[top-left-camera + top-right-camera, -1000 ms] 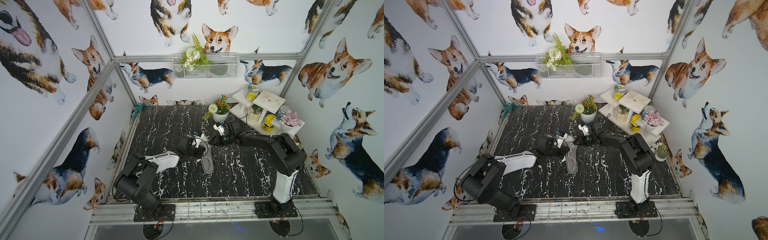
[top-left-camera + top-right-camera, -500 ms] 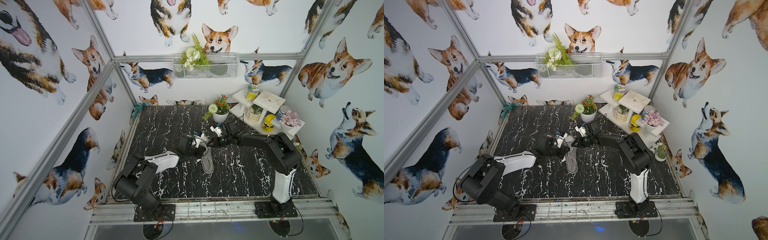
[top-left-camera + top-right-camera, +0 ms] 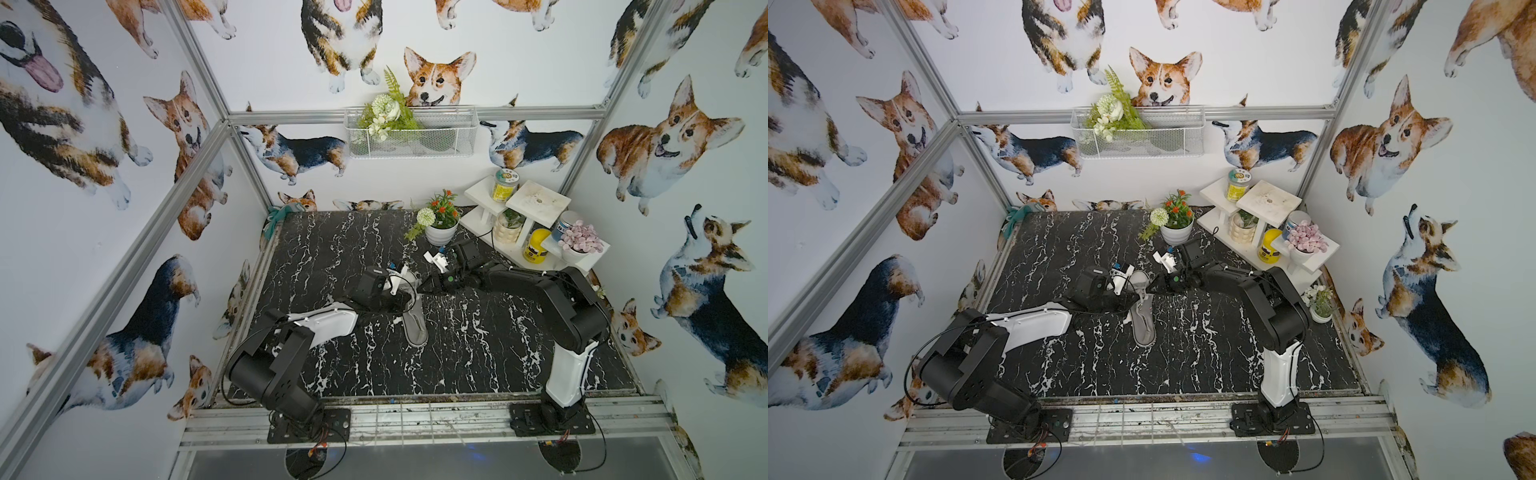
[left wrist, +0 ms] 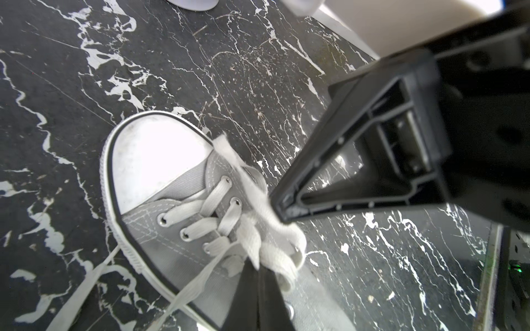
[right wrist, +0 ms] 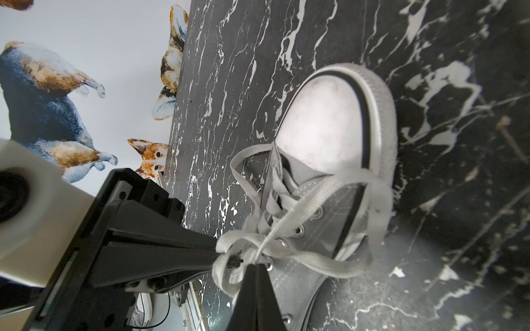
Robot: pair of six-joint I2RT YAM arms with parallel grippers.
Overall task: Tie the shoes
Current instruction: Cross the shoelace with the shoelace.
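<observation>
Grey canvas low-top sneaker (image 3: 1144, 326) mid black marbled tabletop (image 3: 478, 353), long axis front-to-back, toe toward rear wall. Left gripper (image 4: 259, 273) and right gripper (image 5: 255, 269) clamped on white flat laces (image 4: 252, 238) over eyelets, tips nearly touching; tightening pull likely crosswise to shoe

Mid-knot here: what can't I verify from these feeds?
- Knot centre of the white flat laces: both wrist views, covered by the shut left gripper and right gripper tips.
- Grey canvas sneaker lacing: both top views, too small, under the left arm.
- Heel: wrist views, cut off by frame.
</observation>
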